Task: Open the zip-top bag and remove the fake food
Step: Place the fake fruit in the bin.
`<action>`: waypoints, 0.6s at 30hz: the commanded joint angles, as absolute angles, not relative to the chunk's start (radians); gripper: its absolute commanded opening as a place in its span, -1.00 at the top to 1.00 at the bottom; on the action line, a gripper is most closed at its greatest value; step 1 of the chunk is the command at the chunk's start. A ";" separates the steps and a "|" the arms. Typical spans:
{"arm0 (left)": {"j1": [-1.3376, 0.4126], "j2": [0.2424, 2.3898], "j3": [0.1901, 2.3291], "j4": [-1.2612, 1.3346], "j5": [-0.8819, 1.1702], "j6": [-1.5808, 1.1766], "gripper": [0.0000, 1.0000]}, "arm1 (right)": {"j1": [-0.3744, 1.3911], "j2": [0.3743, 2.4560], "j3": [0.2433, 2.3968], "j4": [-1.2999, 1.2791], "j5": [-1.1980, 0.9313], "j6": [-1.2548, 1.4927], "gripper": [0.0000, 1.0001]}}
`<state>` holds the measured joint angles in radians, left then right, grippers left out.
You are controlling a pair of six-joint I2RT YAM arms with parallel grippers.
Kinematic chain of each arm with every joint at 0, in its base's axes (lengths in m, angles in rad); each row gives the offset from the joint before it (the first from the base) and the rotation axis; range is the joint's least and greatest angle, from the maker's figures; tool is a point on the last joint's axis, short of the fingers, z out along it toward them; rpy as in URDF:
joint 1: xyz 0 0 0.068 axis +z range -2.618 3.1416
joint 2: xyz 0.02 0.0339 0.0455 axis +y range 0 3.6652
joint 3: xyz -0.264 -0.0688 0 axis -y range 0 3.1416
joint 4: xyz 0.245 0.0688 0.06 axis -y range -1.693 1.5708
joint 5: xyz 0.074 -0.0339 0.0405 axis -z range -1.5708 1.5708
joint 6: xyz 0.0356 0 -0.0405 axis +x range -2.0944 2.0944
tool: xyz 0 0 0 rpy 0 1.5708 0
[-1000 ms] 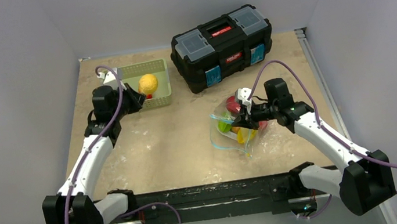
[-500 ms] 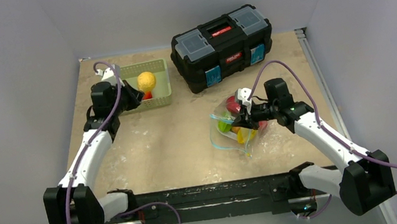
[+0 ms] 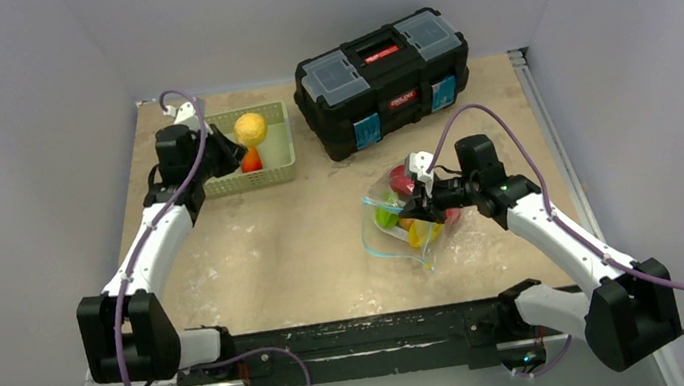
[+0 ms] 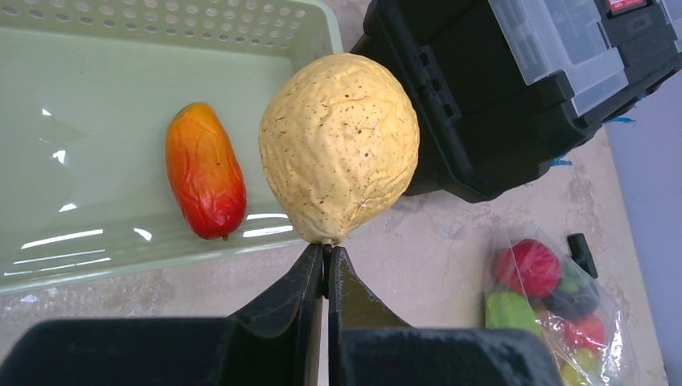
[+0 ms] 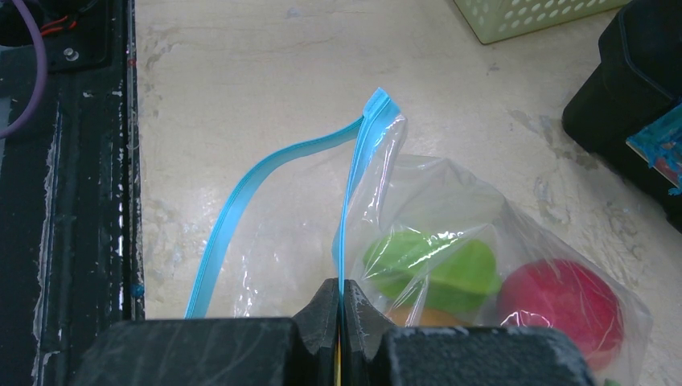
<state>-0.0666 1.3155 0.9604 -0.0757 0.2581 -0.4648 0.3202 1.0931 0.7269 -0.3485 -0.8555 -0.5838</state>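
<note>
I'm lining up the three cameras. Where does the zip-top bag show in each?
Top camera: bag right of centre.
Left wrist: bag in the bottom right corner.
Right wrist: bag at centre and lower right.
Shared landmark: black toolbox.

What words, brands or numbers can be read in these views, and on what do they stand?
No text is legible.
Red lid label on the toolbox: too blurred to read.
Red front badge on the toolbox: too small to read.
No print shows on the zip-top bag or green basket.
</note>
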 commanded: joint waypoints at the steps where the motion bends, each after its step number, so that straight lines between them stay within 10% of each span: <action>1: -0.058 1.354 1.038 -0.061 0.277 -0.488 1.00 | 0.317 1.091 0.761 -0.352 -0.869 -0.597 1.00; 18: -0.044 1.669 1.257 -0.266 0.287 -0.489 0.76 | 0.318 1.082 0.763 -0.356 -0.869 -0.600 1.00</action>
<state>-0.0597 1.6238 1.1782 -0.2134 0.2584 -0.4793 0.3202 1.0931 0.7269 -0.3489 -0.8555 -0.5842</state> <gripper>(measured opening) 0.062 0.005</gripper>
